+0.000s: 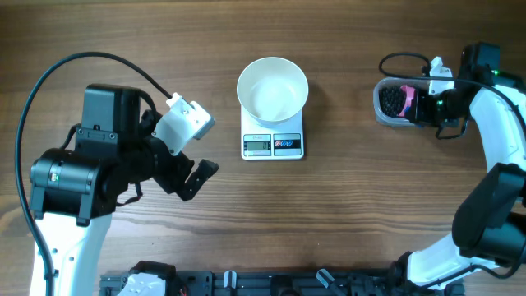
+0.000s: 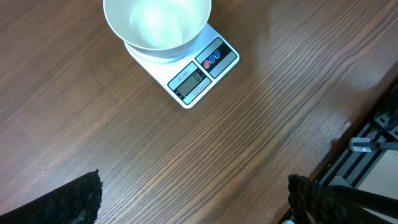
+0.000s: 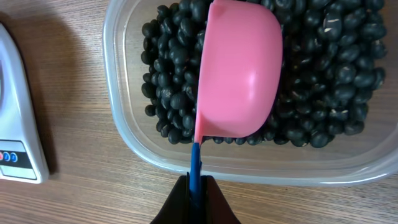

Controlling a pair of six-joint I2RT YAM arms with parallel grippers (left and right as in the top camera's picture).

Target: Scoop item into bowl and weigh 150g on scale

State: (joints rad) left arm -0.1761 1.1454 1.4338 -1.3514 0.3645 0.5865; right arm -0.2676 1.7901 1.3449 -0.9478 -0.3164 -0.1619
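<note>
The scale [image 2: 219, 61] is carrying small print beside its grey display [image 2: 191, 83], all coming out too blurred to read. Nothing else is bearing text.

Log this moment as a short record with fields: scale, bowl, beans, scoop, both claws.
scale: white kitchen scale, mid-table; display too small to read
bowl: white bowl, empty, standing on the scale
beans: black beans in the clear plastic tub, on the right arm's side of the scale
scoop: pink scoop, cup resting among the beans, its outside facing the wrist camera
right arm: right claw shut on the scoop's blue handle
left arm: left claw open, empty, above the table, short of the scale
</note>
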